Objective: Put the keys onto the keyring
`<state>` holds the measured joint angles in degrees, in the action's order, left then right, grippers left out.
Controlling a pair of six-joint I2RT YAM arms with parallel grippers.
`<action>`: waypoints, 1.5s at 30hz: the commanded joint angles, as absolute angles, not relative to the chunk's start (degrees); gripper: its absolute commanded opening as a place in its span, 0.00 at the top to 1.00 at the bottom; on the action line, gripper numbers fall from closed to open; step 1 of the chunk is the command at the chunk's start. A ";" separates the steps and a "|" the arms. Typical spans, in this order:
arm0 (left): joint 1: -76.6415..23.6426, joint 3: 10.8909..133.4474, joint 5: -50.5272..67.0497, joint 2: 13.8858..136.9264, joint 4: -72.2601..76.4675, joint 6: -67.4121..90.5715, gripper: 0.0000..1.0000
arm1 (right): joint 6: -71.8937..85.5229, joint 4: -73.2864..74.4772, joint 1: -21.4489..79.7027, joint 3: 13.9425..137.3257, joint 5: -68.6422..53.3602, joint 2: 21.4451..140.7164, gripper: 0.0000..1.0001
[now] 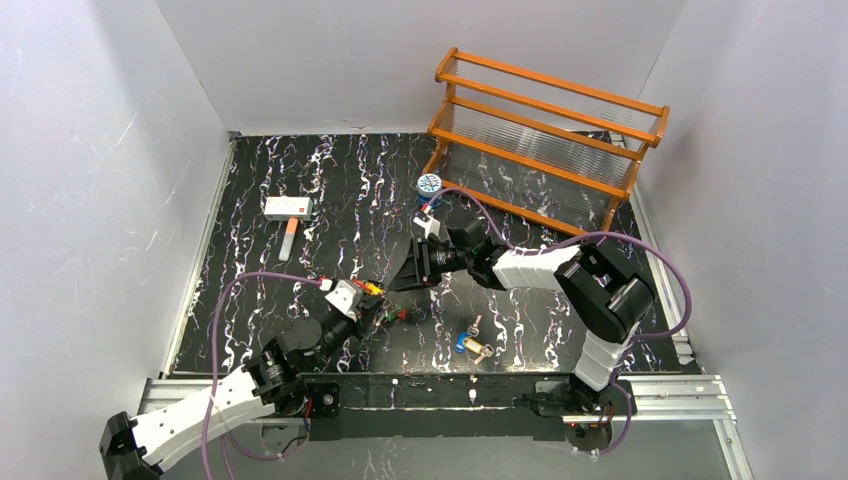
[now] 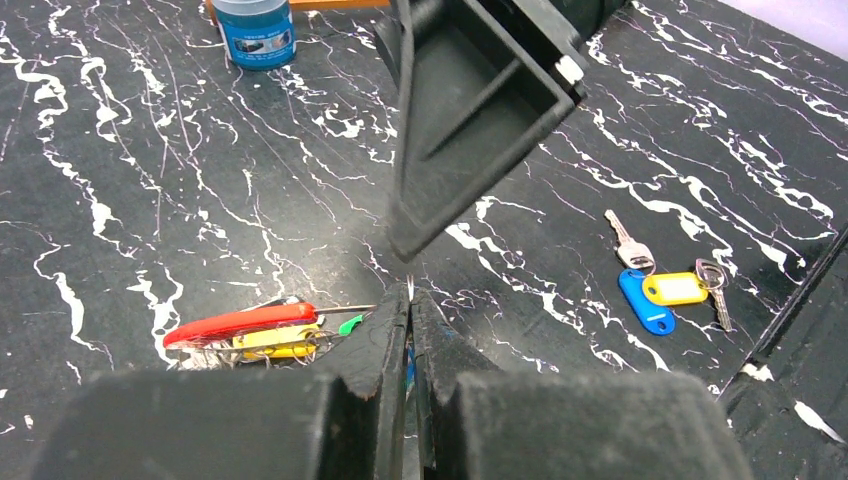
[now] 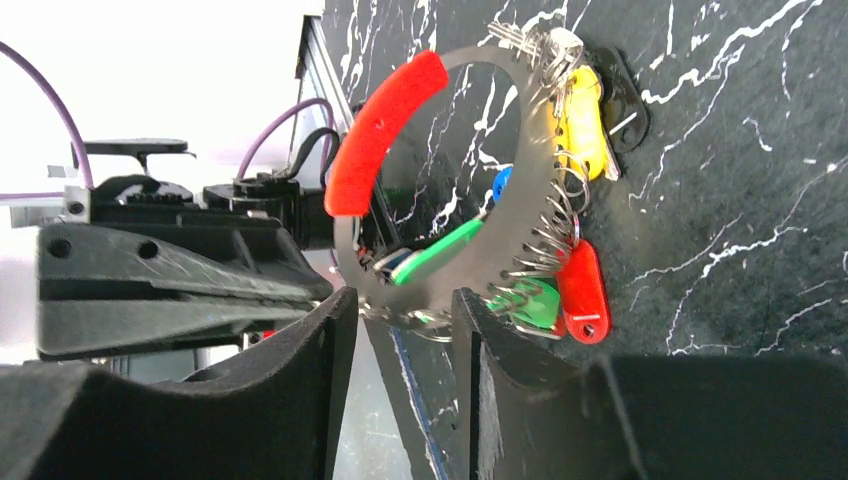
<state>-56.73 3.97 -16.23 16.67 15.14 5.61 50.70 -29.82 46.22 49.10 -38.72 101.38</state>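
While your left gripper (image 2: 410,300) is clenched on the large thin silvery keyring (image 3: 530,190), your right gripper (image 3: 400,305) straddles its rim, jaws parted. Colour-tagged metal keys (image 3: 583,290) hang on it; two loose tagged keys (image 2: 660,290) lie on the black marbled table (image 2: 150,150).

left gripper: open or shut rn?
Shut. In the left wrist view the left gripper's fingers are pressed together, pinching the thin edge of the keyring at their tips.

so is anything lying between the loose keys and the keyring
Nothing visible. The loose keys lie on the table off to one side of the keyring, which the left gripper pinches; the right gripper straddles the ring, not the path between.
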 commanded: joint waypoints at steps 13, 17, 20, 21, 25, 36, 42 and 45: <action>-56.63 2.15 -14.06 19.51 24.65 -2.89 1.00 | 58.38 -17.78 47.89 53.95 -34.02 99.65 0.51; -56.64 2.37 -13.63 20.61 24.76 -2.86 1.00 | 60.10 -18.75 47.90 53.27 -33.64 98.55 0.51; -56.67 2.46 -13.55 21.05 24.82 -2.82 1.00 | 60.20 -18.37 47.90 52.99 -32.74 97.30 0.50; -56.63 2.46 -13.54 21.02 24.87 -2.82 1.00 | 60.21 -18.12 47.90 52.83 -32.24 96.63 0.49; -56.66 2.37 -13.54 20.68 25.06 -2.95 1.00 | 60.18 -17.32 47.90 51.27 -27.77 93.60 0.47; -56.63 2.05 -13.18 21.29 25.73 -3.05 1.00 | 60.62 -16.56 49.22 52.98 -29.55 94.55 0.36; -56.62 2.37 -12.92 21.87 25.89 -3.25 1.00 | 61.34 -17.81 49.66 52.97 -29.54 95.01 0.47; -56.62 2.37 -12.75 22.06 25.84 -3.24 1.00 | 61.96 -18.54 49.66 53.00 -29.85 95.25 0.51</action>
